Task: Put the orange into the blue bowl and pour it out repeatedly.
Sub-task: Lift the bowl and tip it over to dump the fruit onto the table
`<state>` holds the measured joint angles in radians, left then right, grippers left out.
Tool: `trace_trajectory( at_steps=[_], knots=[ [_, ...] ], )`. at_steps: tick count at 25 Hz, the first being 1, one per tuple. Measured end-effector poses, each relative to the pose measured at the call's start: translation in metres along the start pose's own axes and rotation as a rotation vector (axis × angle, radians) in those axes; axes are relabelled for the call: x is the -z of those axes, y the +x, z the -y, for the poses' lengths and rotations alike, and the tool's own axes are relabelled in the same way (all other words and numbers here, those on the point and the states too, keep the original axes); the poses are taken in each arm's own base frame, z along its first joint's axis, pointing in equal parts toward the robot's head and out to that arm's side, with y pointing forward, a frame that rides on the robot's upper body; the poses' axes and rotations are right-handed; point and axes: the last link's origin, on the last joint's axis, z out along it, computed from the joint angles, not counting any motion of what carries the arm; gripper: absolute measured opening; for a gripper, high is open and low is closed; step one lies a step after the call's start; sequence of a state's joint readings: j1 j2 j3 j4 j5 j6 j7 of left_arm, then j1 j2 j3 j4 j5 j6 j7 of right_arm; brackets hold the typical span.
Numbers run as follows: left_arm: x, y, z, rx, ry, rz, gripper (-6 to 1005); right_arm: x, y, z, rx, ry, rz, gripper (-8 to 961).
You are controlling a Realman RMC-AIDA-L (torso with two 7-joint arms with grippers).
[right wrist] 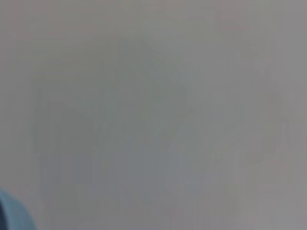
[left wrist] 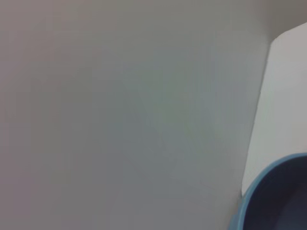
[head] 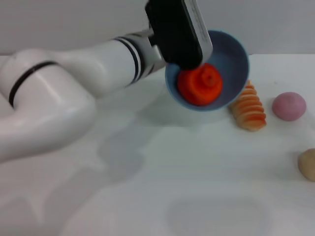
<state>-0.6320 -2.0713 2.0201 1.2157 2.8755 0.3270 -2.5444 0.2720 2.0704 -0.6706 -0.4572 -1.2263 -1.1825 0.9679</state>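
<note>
White tabletop (head: 162,187) — smooth, matte, filling most of the head view and carrying soft grey shadows near its centre and lower left. Behind its far edge rises a plain pale grey wall (head: 74,19), unmarked. Lighting is diffuse and even — no hard highlights. The left wrist view shows the same grey wall and a white table edge.

orange (head: 199,84): bright red-orange, lumpy, lay inside the bowl against its lower wall
bowl (head: 235,59): light blue, glossy, was tilted steeply, raised off the table
</note>
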Motion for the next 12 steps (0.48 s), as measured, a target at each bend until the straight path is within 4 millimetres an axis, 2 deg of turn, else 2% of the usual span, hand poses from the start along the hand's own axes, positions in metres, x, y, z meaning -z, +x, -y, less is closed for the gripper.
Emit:
trace_trajectory(
  at_steps=[7, 12],
  knots=[
    [0.013, 0.019, -0.031, -0.247, 0.039, -0.164, -2, 0.003, 0.005, 0.002, -0.033, 0.023, 0.002, 741],
    [0.02, 0.028, -0.06, -0.503, 0.049, -0.248, -2, 0.004, 0.008, 0.002, -0.048, 0.033, -0.006, 741]
  ],
)
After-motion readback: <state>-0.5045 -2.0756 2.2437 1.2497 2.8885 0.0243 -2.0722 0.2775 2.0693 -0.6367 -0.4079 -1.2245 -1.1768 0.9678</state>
